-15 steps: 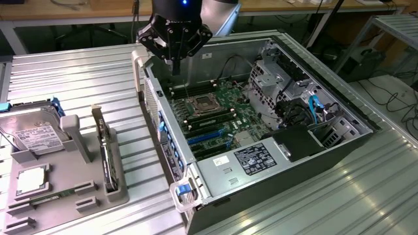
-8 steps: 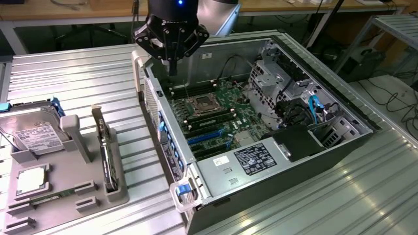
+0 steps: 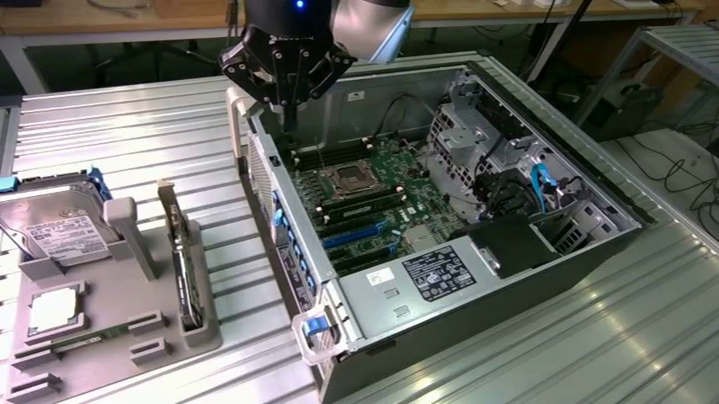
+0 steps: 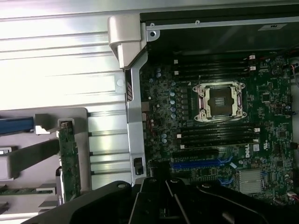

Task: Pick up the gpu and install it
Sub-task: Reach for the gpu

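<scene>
The gpu (image 3: 183, 269) stands on edge in a slot of the grey holder (image 3: 135, 337) at the exterior view's left, its silver bracket end toward the back. From the wrist view, the gpu (image 4: 68, 161) appears as a thin green board edge beside the case. My gripper (image 3: 289, 126) hangs over the far left corner of the open computer case (image 3: 371, 93), well away from the gpu. Its fingers are shut with nothing between them. The black gripper body (image 4: 163, 200) shows in the wrist view. Blue expansion slots (image 3: 354, 236) lie free on the motherboard (image 4: 261, 121).
A silver hard drive (image 3: 56, 236) with a white label sits in the holder at the exterior view's far left. A slim memory stick (image 3: 79, 341) lies in the holder's front. Drive cages and blue cables (image 3: 540, 185) fill the case's right side. The ribbed metal table (image 3: 146, 135) surrounds everything.
</scene>
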`<state>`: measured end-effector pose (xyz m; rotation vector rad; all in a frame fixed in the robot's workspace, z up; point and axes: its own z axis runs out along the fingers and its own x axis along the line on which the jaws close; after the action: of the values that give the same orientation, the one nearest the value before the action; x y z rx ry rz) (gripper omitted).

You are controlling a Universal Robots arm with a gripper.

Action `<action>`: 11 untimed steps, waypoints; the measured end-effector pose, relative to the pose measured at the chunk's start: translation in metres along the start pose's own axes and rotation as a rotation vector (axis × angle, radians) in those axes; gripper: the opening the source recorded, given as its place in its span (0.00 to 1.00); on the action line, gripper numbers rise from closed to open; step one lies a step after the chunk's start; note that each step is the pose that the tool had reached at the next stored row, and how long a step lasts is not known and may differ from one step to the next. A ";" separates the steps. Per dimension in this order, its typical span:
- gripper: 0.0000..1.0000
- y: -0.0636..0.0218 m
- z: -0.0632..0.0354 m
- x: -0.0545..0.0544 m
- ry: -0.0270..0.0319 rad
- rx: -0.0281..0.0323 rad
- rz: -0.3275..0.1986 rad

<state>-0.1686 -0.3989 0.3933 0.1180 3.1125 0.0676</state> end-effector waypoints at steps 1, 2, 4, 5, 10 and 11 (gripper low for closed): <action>0.11 -0.0001 0.0000 0.001 0.0000 0.0000 0.000; 0.11 -0.0001 -0.0001 0.002 0.0000 0.0000 0.000; 0.11 -0.0004 -0.0002 0.005 0.0000 0.0000 0.000; 0.11 -0.0005 -0.0002 0.007 0.0000 0.0000 0.000; 0.11 -0.0010 -0.0004 0.014 0.0000 0.0000 0.000; 0.11 -0.0011 -0.0004 0.015 0.0000 0.0000 0.000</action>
<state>-0.1833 -0.3989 0.3933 0.1181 3.1125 0.0676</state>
